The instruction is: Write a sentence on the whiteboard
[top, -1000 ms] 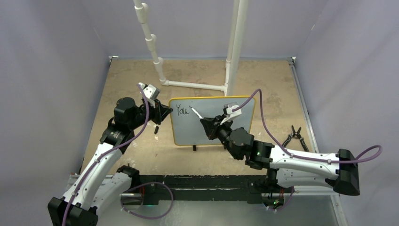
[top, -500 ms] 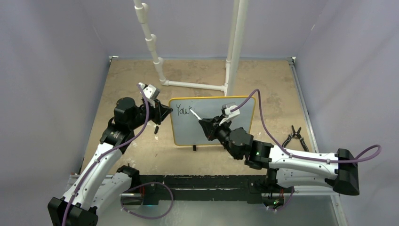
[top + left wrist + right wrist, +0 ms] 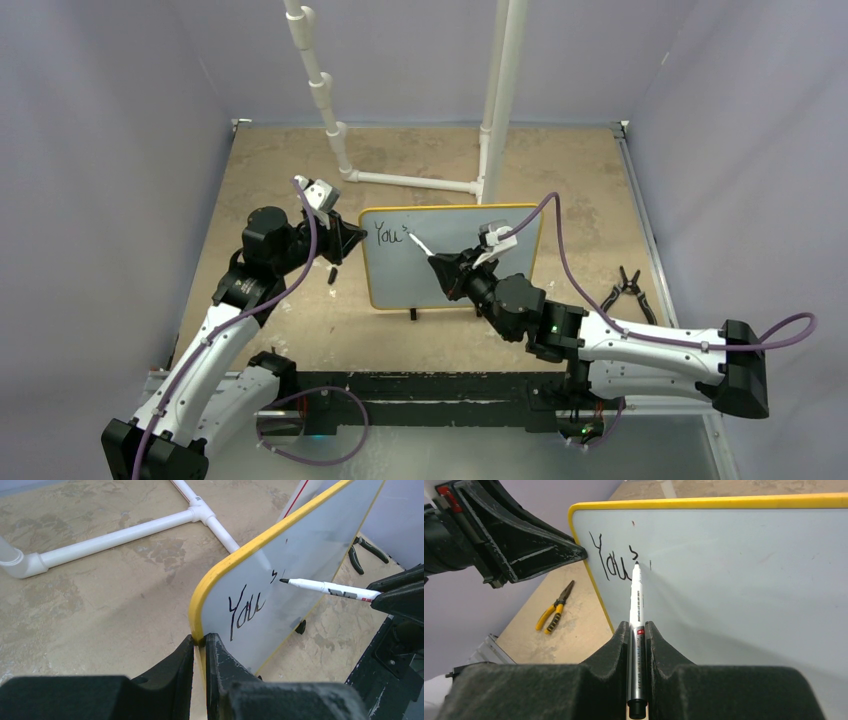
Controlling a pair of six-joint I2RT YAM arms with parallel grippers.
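Change: within the last second a small apostrophe stroke has appeared just past the "u", and the right pincer (image 3: 636, 630) has slid a little rightward along the whiteboard (image 3: 400, 285).
Meaning: "You" looks finished and the contraction is only begun, so most of the sentence (image 3: 610, 562) is likely still to come.
Right pincer: closed on the marker (image 3: 636, 592), with the barrel clamped between its fingers and the tip poking out straight ahead. The tip is at the board face, but whether it touches cannot be told.
Left pincer (image 3: 200, 642): pinched shut on the board's yellow left edge, steadying it upright.
Task's thing: the whiteboard stands directly ahead of the right pincer, and the written word sits just ahead and left of the marker tip.
Around: pliers (image 3: 625, 290) lie on the table (image 3: 260, 170), well apart behind and to the right of the right pincer. A white pipe frame (image 3: 410, 182) stands beyond the board. A small dark piece (image 3: 331, 272) lies near the left pincer — what it is cannot be told.
In the way: nothing sits between the tip and the blank board to its right. The second line probably calls for the wrist to drop lower — close to its own arm.
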